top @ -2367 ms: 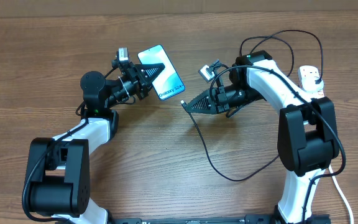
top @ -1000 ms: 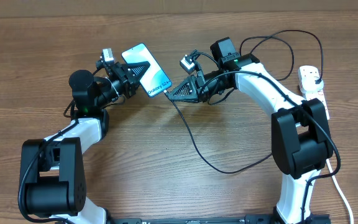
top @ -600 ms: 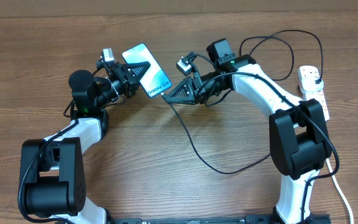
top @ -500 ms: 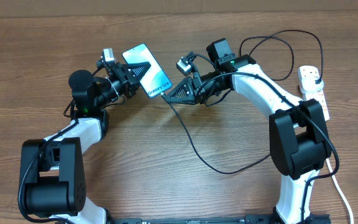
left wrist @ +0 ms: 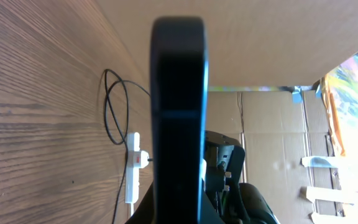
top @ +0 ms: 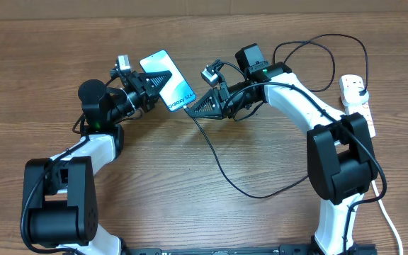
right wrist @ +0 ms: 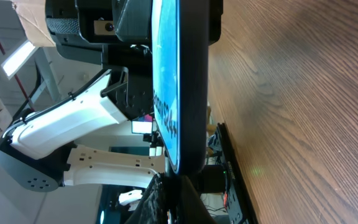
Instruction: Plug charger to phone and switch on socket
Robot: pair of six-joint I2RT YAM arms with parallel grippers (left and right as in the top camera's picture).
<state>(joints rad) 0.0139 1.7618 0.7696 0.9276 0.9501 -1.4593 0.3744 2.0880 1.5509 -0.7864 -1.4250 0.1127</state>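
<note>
left gripper (top: 163, 76) is clamped tight on the slim black-framed phone (top: 183, 92) with the lit blue-white screen, up around 11 o'clock from the middle of the brown wooden table (top: 190, 219). right gripper (top: 192, 111) is pinched shut on the connector end of the long thin black charger cable (top: 222, 172), right at the phone's 5 o'clock corner. can't tell if the tip's actually in. white oblong power strip socket (top: 353, 88) sits over at 3 o'clock, well apart from the phone.
</note>
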